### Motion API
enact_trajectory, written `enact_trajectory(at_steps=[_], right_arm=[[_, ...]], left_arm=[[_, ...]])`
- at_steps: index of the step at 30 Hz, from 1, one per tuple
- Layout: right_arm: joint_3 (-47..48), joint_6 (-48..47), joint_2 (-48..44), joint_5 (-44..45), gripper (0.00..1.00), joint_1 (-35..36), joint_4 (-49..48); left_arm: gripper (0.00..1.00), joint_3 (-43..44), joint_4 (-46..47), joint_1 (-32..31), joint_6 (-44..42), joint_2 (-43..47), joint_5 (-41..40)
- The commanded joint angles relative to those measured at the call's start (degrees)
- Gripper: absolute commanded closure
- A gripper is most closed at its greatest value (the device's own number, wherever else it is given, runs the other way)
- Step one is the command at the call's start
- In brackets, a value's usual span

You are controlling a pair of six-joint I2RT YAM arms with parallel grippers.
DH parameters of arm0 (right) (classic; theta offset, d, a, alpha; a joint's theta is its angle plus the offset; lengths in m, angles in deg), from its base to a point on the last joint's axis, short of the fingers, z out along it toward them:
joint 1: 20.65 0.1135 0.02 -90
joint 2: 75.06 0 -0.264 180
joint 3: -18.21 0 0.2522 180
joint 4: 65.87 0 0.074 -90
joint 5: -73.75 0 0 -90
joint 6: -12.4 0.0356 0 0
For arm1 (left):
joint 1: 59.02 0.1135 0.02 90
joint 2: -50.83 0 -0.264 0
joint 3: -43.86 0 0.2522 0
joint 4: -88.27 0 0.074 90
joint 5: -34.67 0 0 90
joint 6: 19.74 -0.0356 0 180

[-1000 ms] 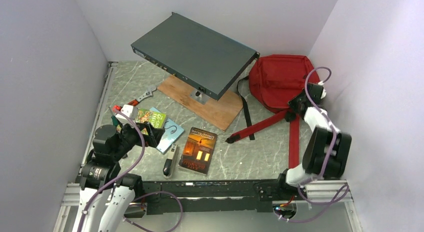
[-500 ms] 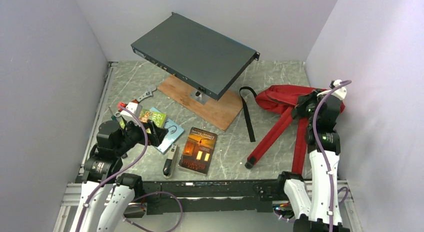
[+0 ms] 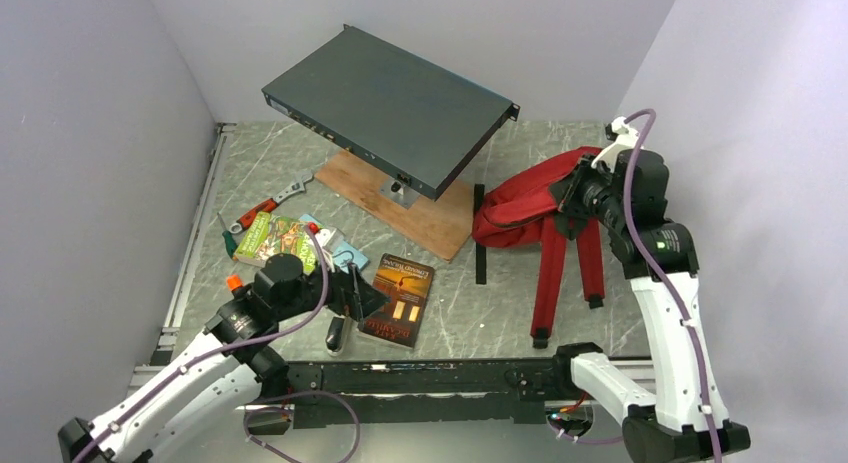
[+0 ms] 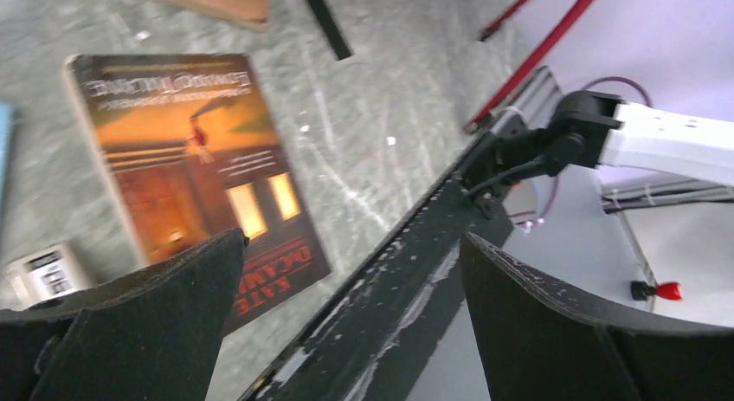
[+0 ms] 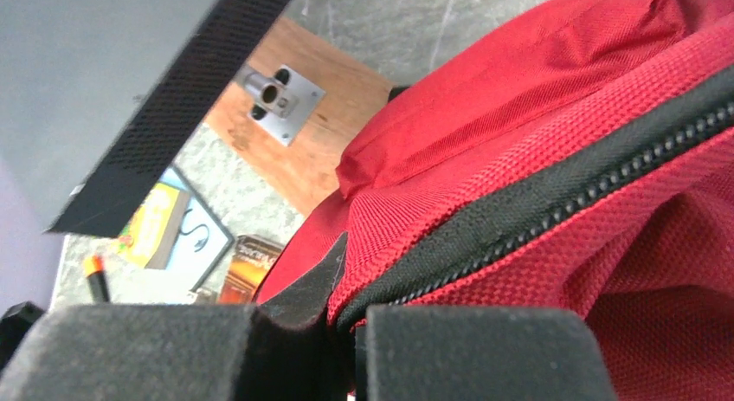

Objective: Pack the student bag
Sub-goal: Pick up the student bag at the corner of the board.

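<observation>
Right tool [image 3: 572, 195] was clamped shut on the bag [image 3: 520, 198] — pinching red fabric right beside the black zipper [image 5: 554, 184]. The bag sat bunched at the right rear of the worktop [image 3: 470, 313], just beside the board [image 3: 425, 218], with its straps [image 3: 548, 283] trailing toward the near edge. Left tool [image 3: 355, 295] was spread wide and held nothing — poised above the near end of the book [image 3: 398, 298], close to the front rail [image 4: 407, 280].
</observation>
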Motion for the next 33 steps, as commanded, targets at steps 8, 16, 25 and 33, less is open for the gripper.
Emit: enact_trajectory(at_steps=[8, 16, 25, 33], right_arm=[[2.3, 1.7, -10.5, -15.5, 1.0, 0.2, -12.2], [-13.7, 4.9, -17.0, -30.7, 1.0, 0.2, -22.6], [-4.1, 7.0, -11.5, -27.6, 1.0, 0.2, -12.9], [-4.6, 3.9, -14.9, -32.7, 1.0, 0.2, -14.1]], left_arm=[[0.01, 3.4, 24.3, -24.5, 0.0, -0.8, -26.7], [0.01, 5.3, 26.6, -29.0, -4.5, -5.3, -30.6], [0.01, 34.6, -4.2, -25.3, -10.9, -21.4, -27.7], [0.01, 33.4, 6.9, -25.1, -8.1, -23.3, -19.8]])
